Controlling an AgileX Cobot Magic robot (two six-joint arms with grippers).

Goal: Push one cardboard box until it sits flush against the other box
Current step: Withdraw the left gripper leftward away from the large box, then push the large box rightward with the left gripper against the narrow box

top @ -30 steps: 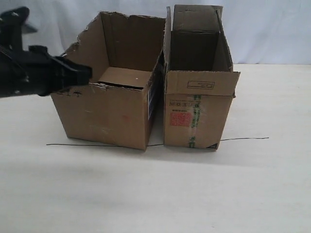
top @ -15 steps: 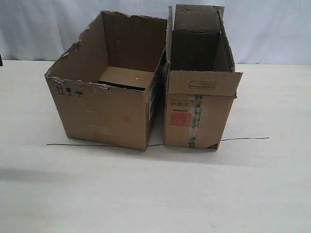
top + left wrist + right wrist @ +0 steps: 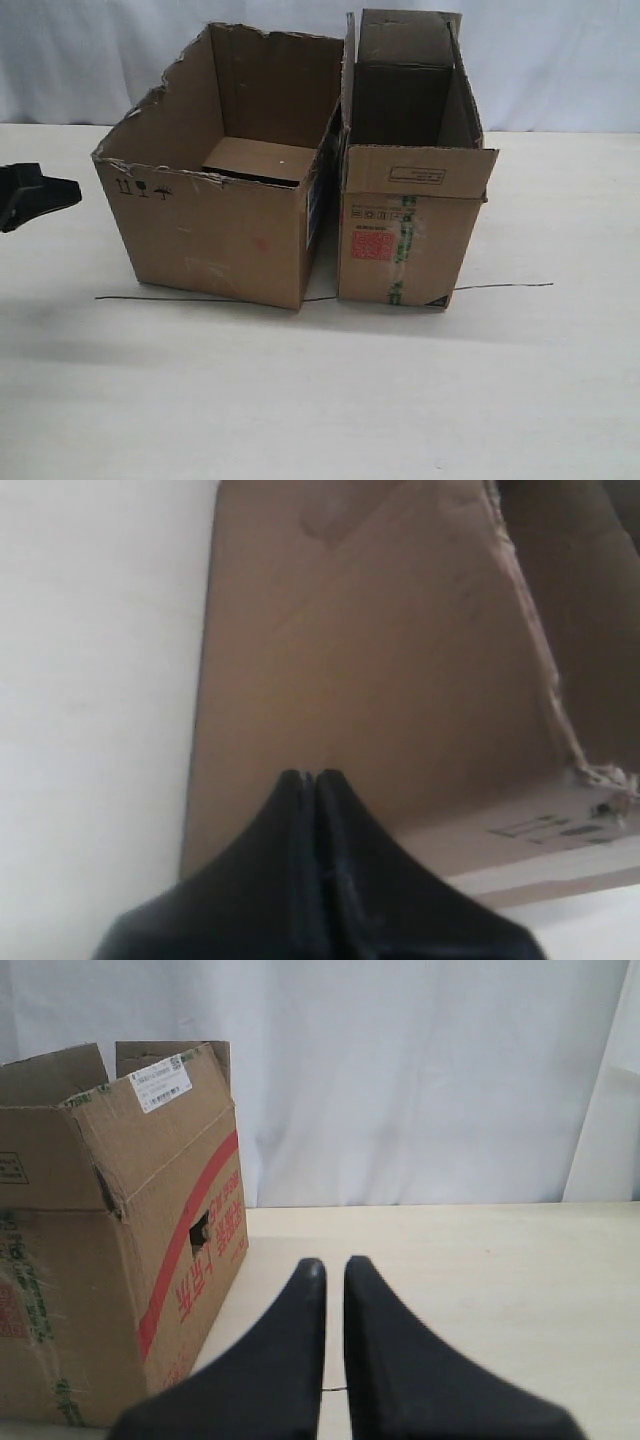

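Reappearing at left, closed left gripper [image 3: 60,190] nears cardboard box [image 3: 215,225].

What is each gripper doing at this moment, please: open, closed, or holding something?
Left gripper: closed, holding nothing, just short of the cardboard box.
Right gripper: nearly closed, empty.

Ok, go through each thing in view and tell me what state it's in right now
Cardboard box: open top, upright, front corner short of the neighbour.
Other box: upright, flaps up.
Left pincer: shut, empty, facing the wide box's side.
Right pincer: nearly closed, empty.
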